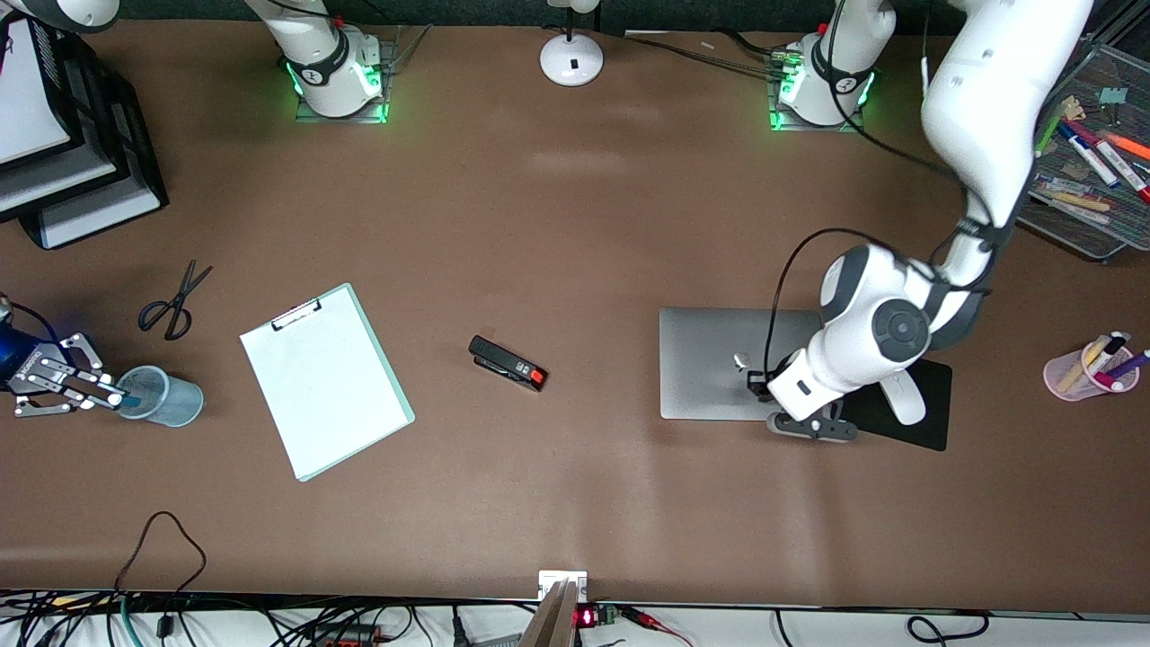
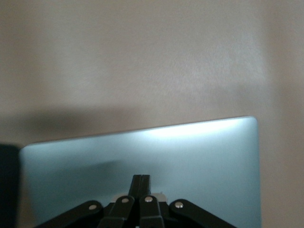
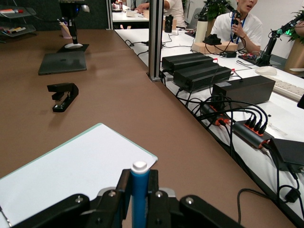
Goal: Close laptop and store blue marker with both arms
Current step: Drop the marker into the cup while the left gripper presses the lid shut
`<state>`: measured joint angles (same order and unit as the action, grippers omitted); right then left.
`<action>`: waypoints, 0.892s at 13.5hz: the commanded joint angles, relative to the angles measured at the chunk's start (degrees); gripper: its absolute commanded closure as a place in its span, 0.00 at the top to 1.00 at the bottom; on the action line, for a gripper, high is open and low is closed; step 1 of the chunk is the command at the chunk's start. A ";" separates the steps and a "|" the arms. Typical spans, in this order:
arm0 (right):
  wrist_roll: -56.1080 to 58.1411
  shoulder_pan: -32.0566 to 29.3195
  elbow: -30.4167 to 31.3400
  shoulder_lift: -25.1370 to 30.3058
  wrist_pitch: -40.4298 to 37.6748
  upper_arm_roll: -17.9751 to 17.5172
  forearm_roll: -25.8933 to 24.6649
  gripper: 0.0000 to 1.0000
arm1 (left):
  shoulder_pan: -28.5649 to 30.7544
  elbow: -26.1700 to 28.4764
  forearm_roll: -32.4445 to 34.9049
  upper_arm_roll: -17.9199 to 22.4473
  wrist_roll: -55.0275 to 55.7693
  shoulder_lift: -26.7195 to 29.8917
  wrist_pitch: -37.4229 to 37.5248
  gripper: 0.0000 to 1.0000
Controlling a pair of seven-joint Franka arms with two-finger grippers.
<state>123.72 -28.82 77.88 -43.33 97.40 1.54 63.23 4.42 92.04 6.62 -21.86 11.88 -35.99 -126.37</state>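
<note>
Light falls evenly from above on my brown table (image 1: 575, 225), with two pale glare patches near the lamp base (image 1: 571, 58). My left arm (image 1: 898, 332) throws only a soft shadow. My left wrist view is dim and hazy: the laptop (image 2: 142, 171) lid glows along one edge, a dark shadow band beside it. My right wrist view is bright and crisp, though the blue marker (image 3: 139, 190) close up is slightly soft.

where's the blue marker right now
The blue marker is clamped in the right gripper, at the rim of the clear cup at the right arm's end of the table, beside the clipboard.
</note>
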 commanded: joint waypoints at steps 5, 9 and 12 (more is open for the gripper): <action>0.47 -2.82 -1.41 -2.63 -3.09 -0.66 -1.09 0.07 | 0.24 -13.01 1.03 -0.11 -2.72 7.33 28.69 0.00; -7.05 -2.91 -1.32 -2.55 -3.18 -0.66 -3.11 1.00 | 1.11 -16.55 0.41 -0.20 -5.99 11.45 40.39 0.00; -15.32 -2.74 -1.67 -1.67 -3.44 -0.66 -7.59 1.00 | 1.64 -16.37 0.32 -0.20 -7.82 14.97 45.50 0.43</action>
<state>113.83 -30.96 77.37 -45.46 95.24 1.55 58.25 5.35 75.26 6.62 -21.88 6.80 -23.40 -83.69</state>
